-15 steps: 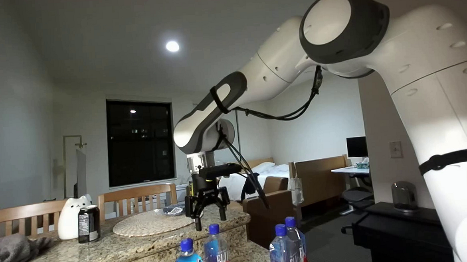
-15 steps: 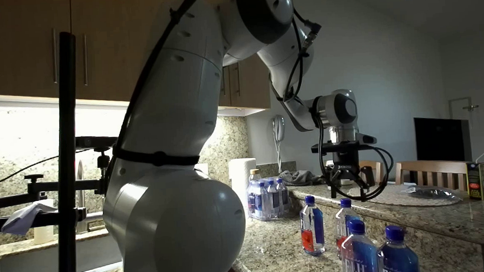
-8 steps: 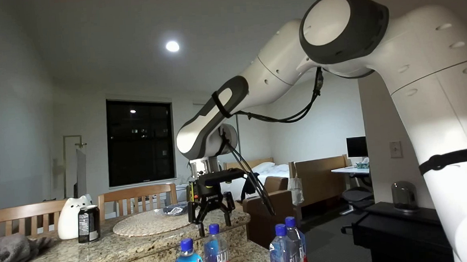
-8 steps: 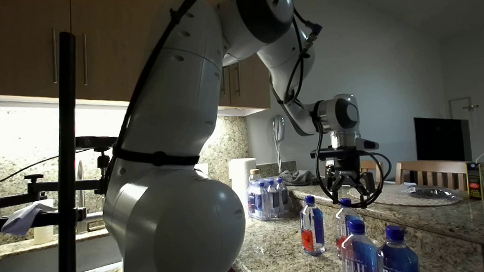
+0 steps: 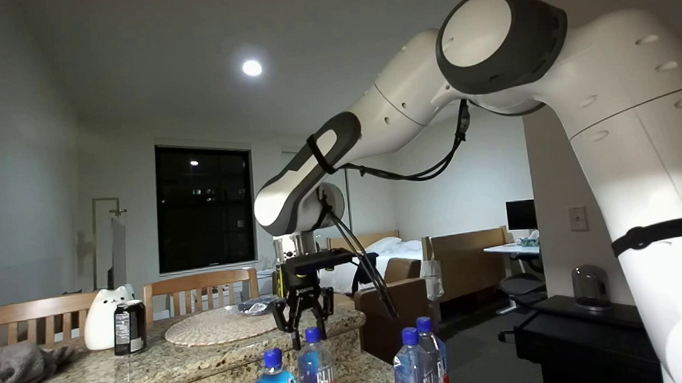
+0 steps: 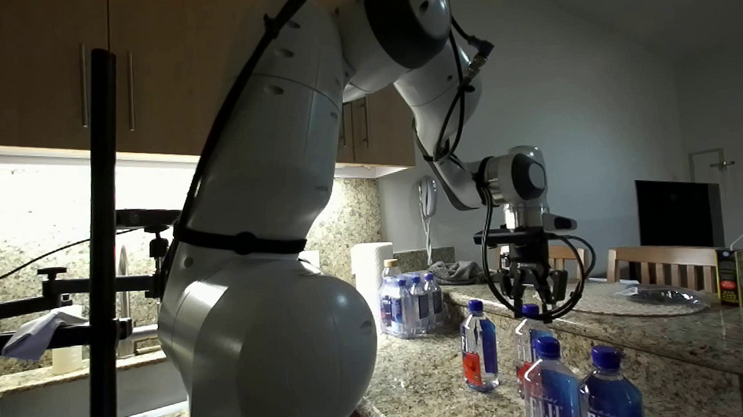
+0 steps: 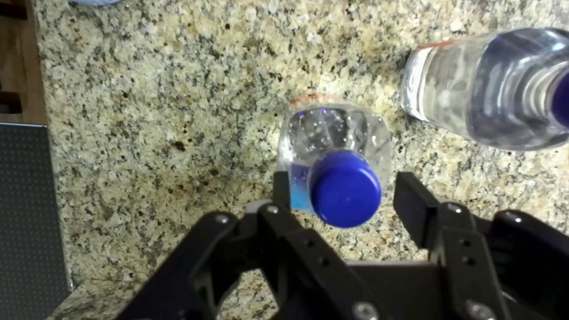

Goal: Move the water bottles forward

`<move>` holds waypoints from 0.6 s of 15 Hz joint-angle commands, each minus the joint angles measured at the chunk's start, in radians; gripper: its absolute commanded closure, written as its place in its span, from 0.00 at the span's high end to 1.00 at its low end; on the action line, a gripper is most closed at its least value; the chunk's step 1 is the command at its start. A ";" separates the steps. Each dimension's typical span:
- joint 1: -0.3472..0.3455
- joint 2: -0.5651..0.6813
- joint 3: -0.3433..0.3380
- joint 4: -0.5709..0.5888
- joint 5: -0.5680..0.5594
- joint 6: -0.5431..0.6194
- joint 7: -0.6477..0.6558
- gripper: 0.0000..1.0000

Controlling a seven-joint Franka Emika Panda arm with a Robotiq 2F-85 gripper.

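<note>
Gripper (image 7: 344, 198) jaws stand apart at the wrist view's lower centre; a water bottle (image 7: 331, 129) shows its blue cap (image 7: 346, 191) between them; another bottle (image 7: 480, 93) stands upper right.

Water bottles (image 6: 479, 346) on the counter (image 6: 416, 376)

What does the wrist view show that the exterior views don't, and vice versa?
Only the wrist view looks down on a round blue plastic cap, framed by the parted black jaws.
Only the exterior views show the long white robot arm, a black cylindrical can and a white paper-towel roll.
Both share small clear plastic water bottles, the speckled tan stone counter and the jaws.
</note>
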 commanded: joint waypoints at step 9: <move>0.004 -0.032 0.005 -0.038 0.005 0.025 -0.052 0.13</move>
